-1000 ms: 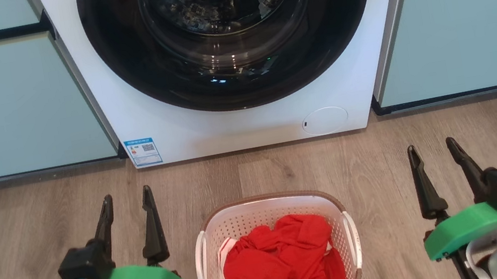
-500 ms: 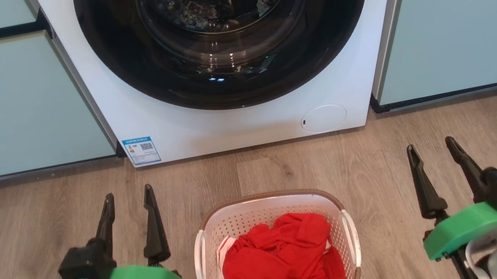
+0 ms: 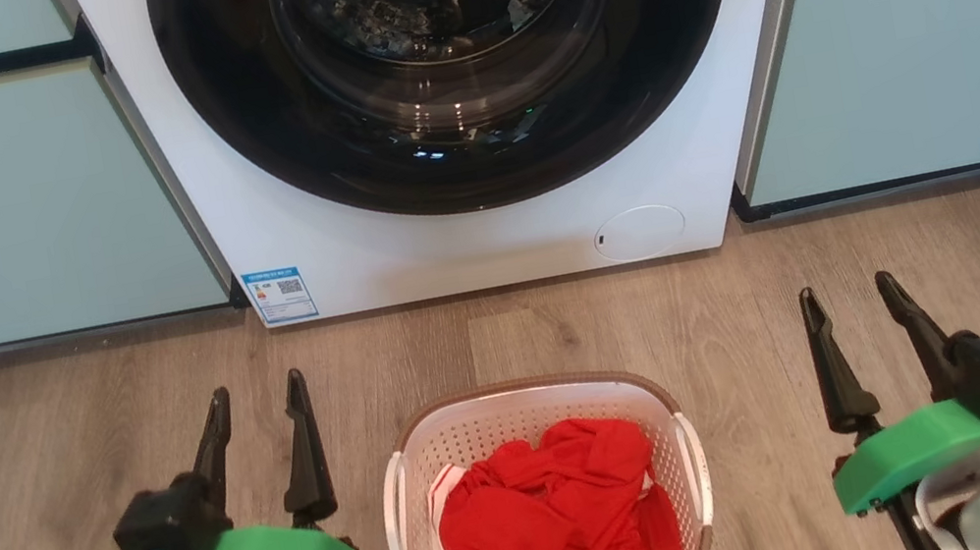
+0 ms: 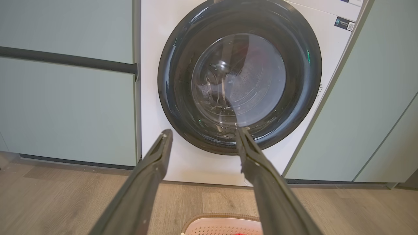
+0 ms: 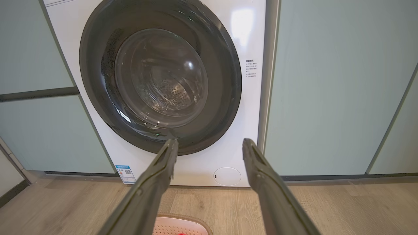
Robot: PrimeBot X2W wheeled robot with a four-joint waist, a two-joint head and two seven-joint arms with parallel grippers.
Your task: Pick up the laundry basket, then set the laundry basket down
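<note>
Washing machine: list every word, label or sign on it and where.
Nothing reads clearly enough to quote.
Blue sticker with a QR code, lower left of the washing machine front: too small.
Black printed lines, upper right of the front: too small.
Dark label with a QR code, higher on the right: blurred.

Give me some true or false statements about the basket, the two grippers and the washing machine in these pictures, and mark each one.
1. The basket stands upright on the floor in front of the washing machine. True.
2. The left gripper is shut on a basket handle. False: it is open and sits apart from the basket, off to its left.
3. Red clothes lie in the basket. True.
4. The right gripper holds a red garment. False: it is open and holds nothing, off to the basket's right.
</note>
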